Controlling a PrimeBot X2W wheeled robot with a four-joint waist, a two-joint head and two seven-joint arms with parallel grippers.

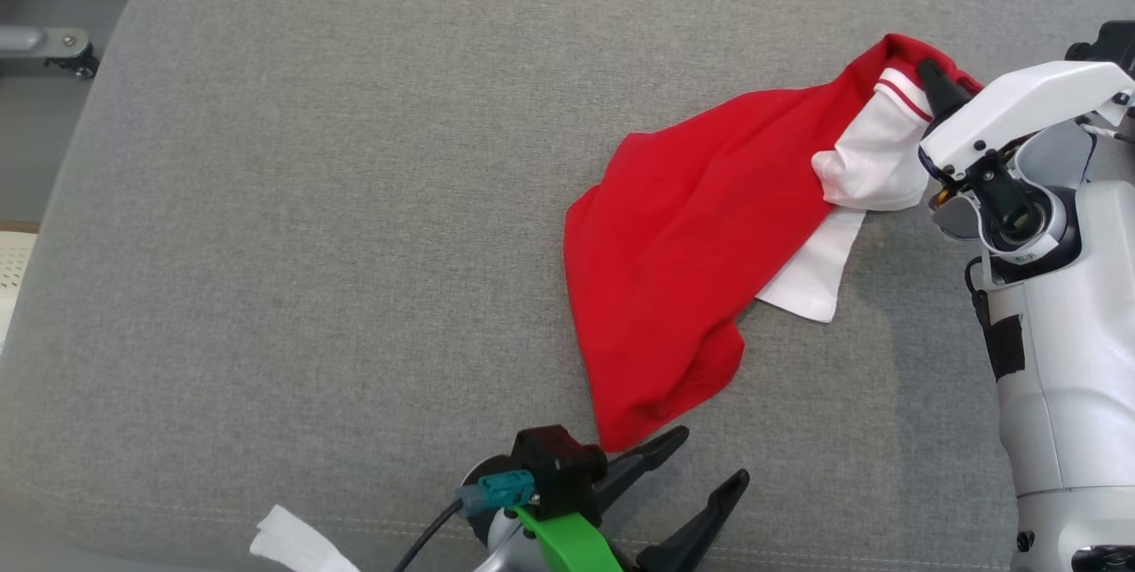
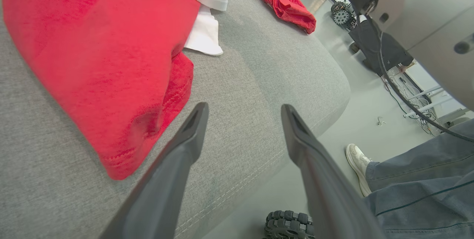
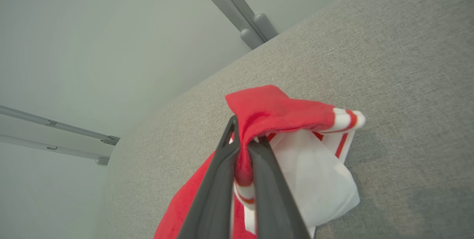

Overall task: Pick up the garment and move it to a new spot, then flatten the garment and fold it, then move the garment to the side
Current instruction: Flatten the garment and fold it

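right tool [image 3: 245, 135] clenching striped trim of red-and-white shirt [image 1: 683, 235], holding that end raised; rest lying crumpled on right part of grey upholstered counter [image 1: 310, 199]. left tool [image 2: 244, 107] gaping wide, empty, hanging just beside shirt's near hem.

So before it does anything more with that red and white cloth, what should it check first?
1. Right gripper shut on the garment: ok, the fabric is pinched between its fingers near the striped edge.
2. Left gripper open for a grab: ok, the jaws stand wide apart.
3. Left gripper has the garment's near corner: not ok, it sits beside that corner and holds nothing.
4. Garment lying flat on the grey cushion: not ok, it is bunched and the white part is crumpled.
5. Person's shoe far enough from the left arm: cannot tell.
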